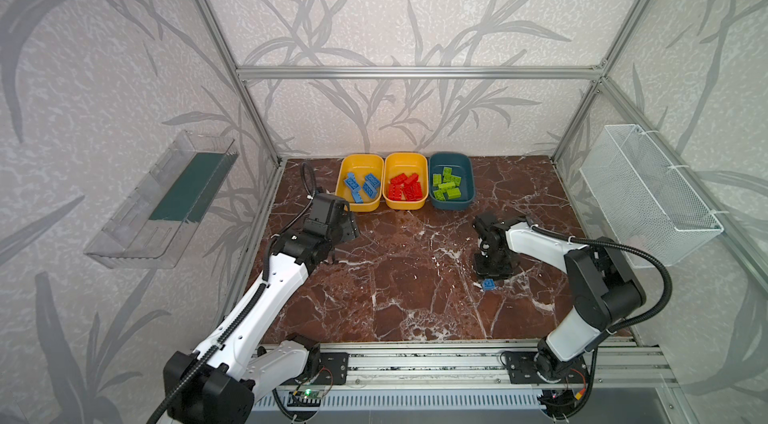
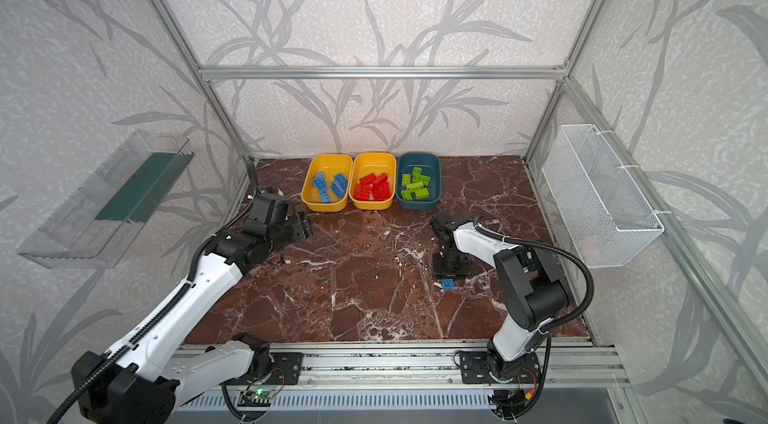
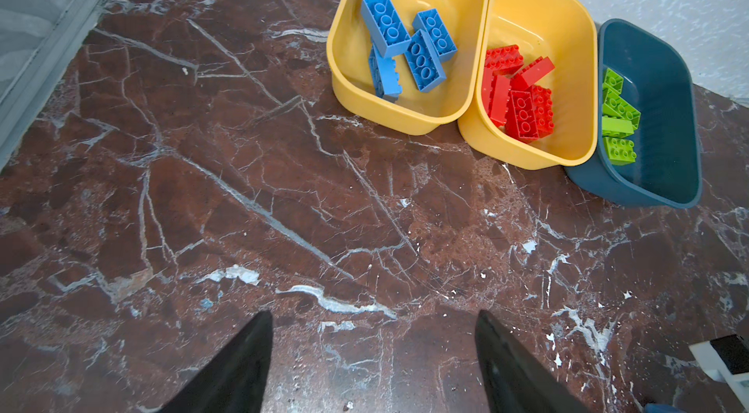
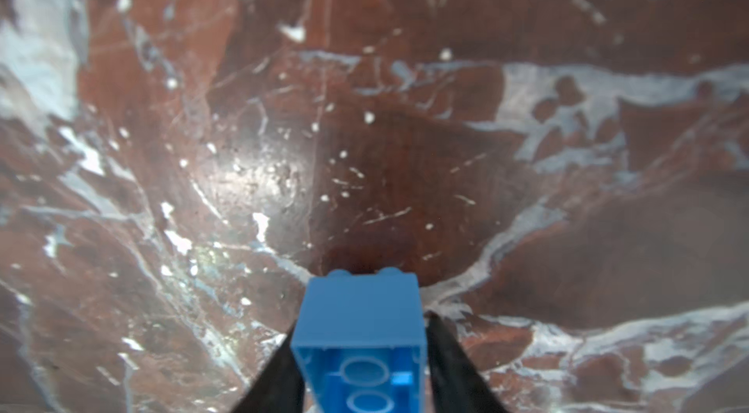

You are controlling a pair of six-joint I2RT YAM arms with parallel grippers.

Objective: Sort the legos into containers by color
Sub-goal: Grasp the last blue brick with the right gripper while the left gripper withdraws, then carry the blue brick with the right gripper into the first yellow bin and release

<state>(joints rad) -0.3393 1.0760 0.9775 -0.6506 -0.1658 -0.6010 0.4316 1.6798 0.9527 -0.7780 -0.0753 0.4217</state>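
Observation:
One blue lego (image 1: 488,284) lies on the marble table right of centre, also seen in the other top view (image 2: 448,284). My right gripper (image 1: 492,275) points straight down over it. In the right wrist view the right gripper (image 4: 360,324) has its black fingers (image 4: 439,344) pressed against both sides of the blue lego (image 4: 360,317), hollow underside facing the camera. At the back stand three containers: a yellow tub (image 1: 359,206) with blue legos (image 1: 359,187), a yellow tub (image 1: 405,205) with red legos (image 1: 406,189), and a teal tub (image 1: 451,206) with green legos (image 1: 446,187). My left gripper (image 1: 351,230) hovers open and empty near the first tub, as the left wrist view (image 3: 373,313) confirms.
A clear plastic tray (image 1: 162,201) hangs on the left wall and a white wire mesh basket (image 1: 648,197) on the right wall. Aluminium frame posts edge the marble table (image 1: 395,276). The arm bases sit on a rail (image 1: 415,363) along the front.

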